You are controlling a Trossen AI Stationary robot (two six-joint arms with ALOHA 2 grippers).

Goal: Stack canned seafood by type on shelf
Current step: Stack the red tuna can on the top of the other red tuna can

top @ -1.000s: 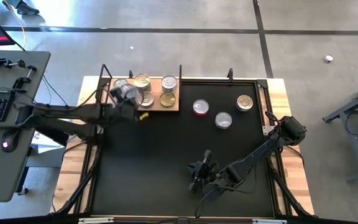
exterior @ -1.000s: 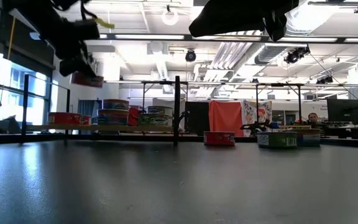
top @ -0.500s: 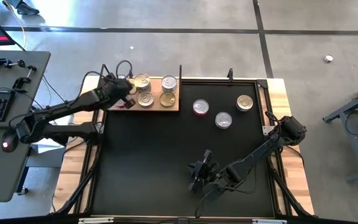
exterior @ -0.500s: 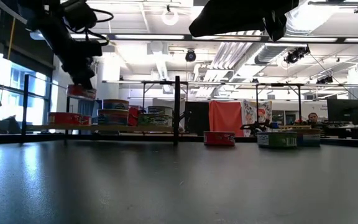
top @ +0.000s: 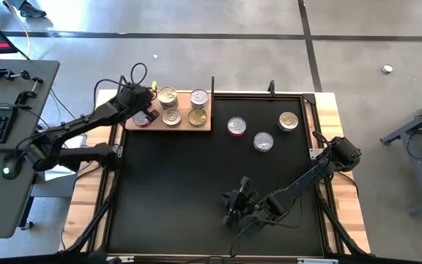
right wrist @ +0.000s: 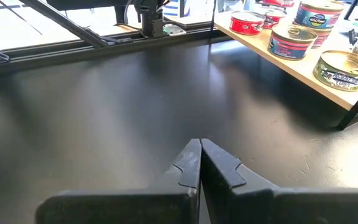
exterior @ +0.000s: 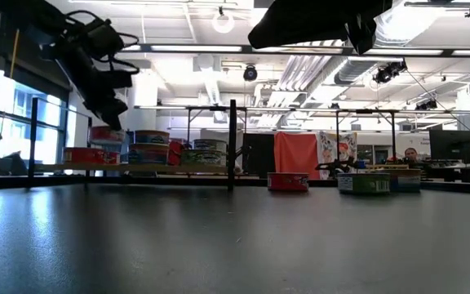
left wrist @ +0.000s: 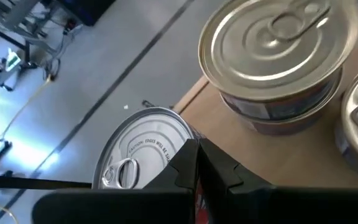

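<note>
Both fingers of left gripper (top: 143,110) pressed together over a tin (left wrist: 143,148).

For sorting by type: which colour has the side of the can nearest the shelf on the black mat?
Red, under a silver lid; the low view shows it best.

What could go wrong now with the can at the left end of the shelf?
1. The can under the left gripper sits at the left end of the shelf; a nudge might tip it off the edge.
2. The neighbouring can stands very close, so the arm could knock it when leaving.
The right gripper waits over the mat.
</note>
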